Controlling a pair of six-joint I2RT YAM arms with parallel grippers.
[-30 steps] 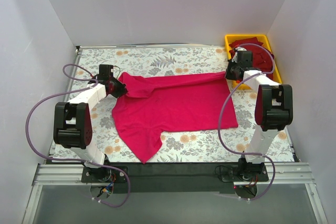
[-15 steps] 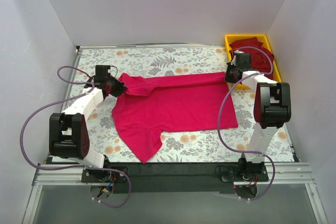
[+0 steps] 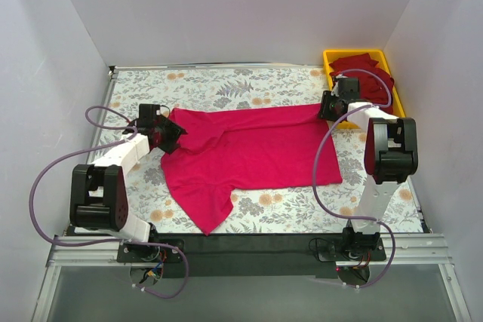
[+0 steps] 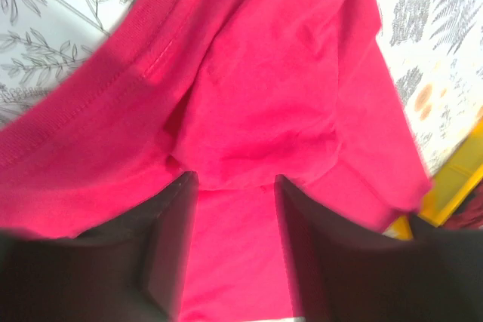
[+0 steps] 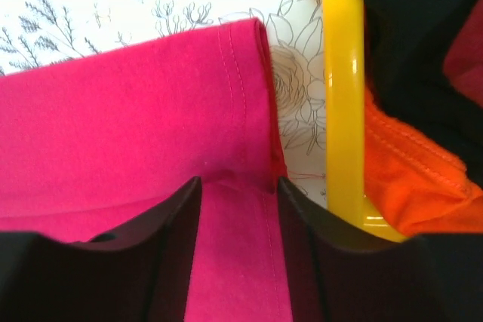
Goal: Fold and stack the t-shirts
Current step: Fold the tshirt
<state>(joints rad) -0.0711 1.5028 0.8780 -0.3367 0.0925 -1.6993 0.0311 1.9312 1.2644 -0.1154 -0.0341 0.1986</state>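
Your left gripper (image 4: 230, 186) is spread over the magenta t-shirt's (image 3: 256, 152) bunched left end. Your right gripper (image 5: 238, 186) is spread too, at the hem corner beside the yellow bin (image 5: 343, 103), perhaps brushing cloth.

Magenta t-shirt (image 3: 249, 152): matt, soft knit cloth with stitched hems. Dark red t-shirts (image 3: 364, 65): matt, creased cloth. Yellow bin (image 5: 343, 96): smooth, glossy plastic. Desk (image 3: 226, 84): matt covering printed with flowers and leaves. Left arm (image 3: 98, 197): smooth black and white shells.

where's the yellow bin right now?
Top view: yellow bin sits at the far right corner of the table, holding dark red shirts, just beyond the right tool.
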